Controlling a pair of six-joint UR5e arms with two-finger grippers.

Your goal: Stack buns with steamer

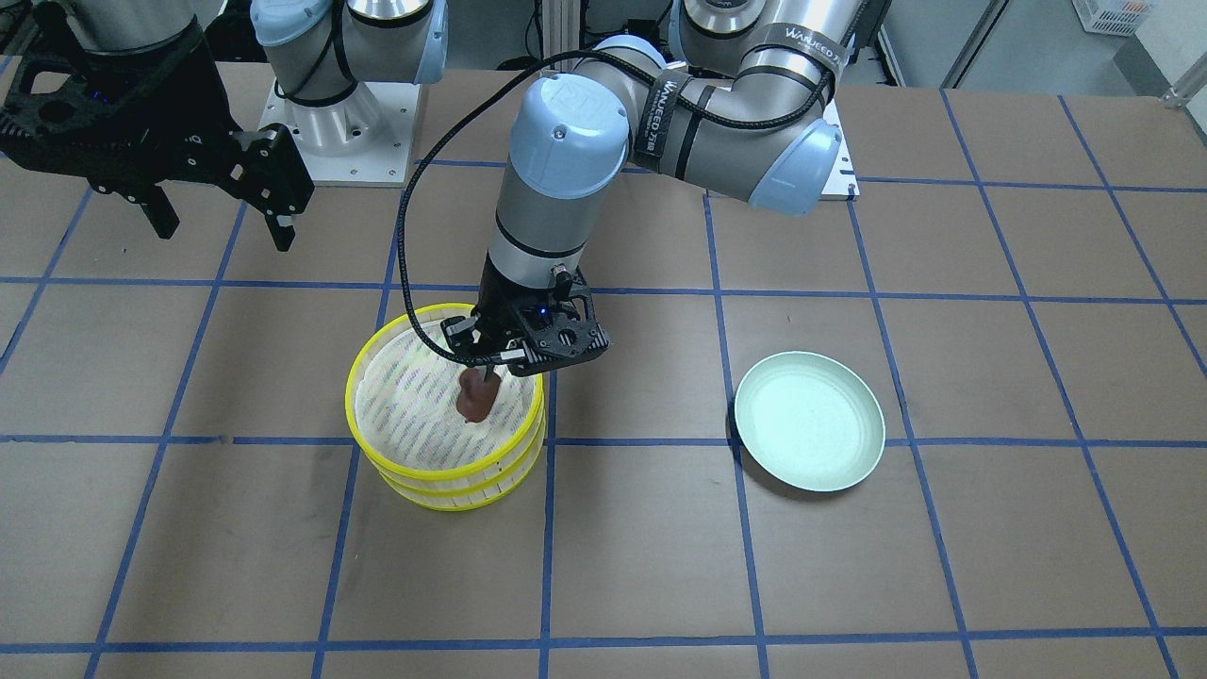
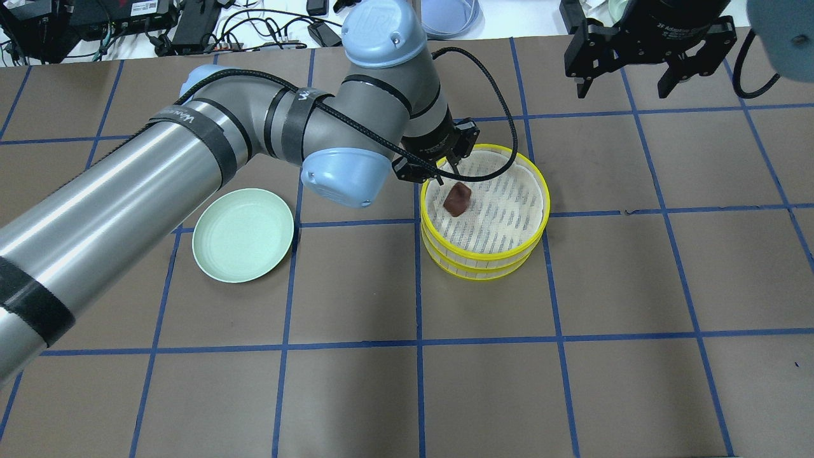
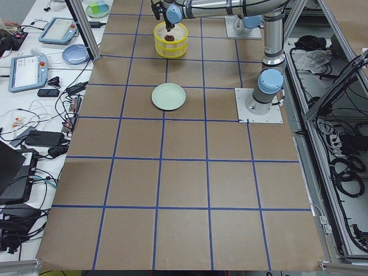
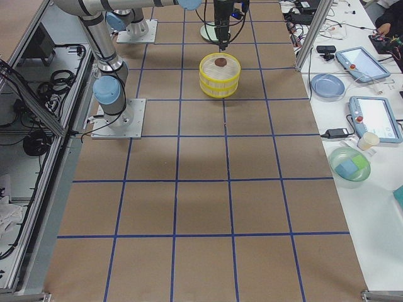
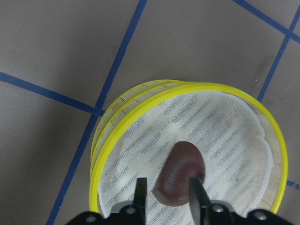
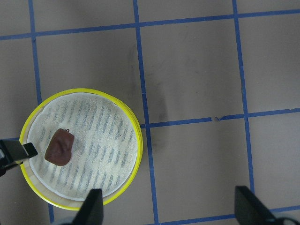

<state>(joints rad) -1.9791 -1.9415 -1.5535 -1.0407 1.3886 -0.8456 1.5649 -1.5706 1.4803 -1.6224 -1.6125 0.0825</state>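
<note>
The dark reddish-brown bun [image 2: 456, 198] lies on the white cloth of the top tier of the yellow-rimmed steamer stack [image 2: 534, 229], near its left side. It also shows in the right wrist view [image 6: 59, 146]. My left gripper [image 1: 484, 366] hovers just above the bun [image 5: 180, 171], barely open, with its fingers [image 5: 140, 190] on either side of it. My right gripper [image 2: 626, 79] is open and empty, raised off to the side of the steamer. The cream-white bun is out of view.
The pale green plate [image 2: 219, 254] sits bare on the brown, blue-taped table, to the steamer's left in the overhead view. The left arm reaches across above the plate's far side. The arm bases stand at the table's robot side.
</note>
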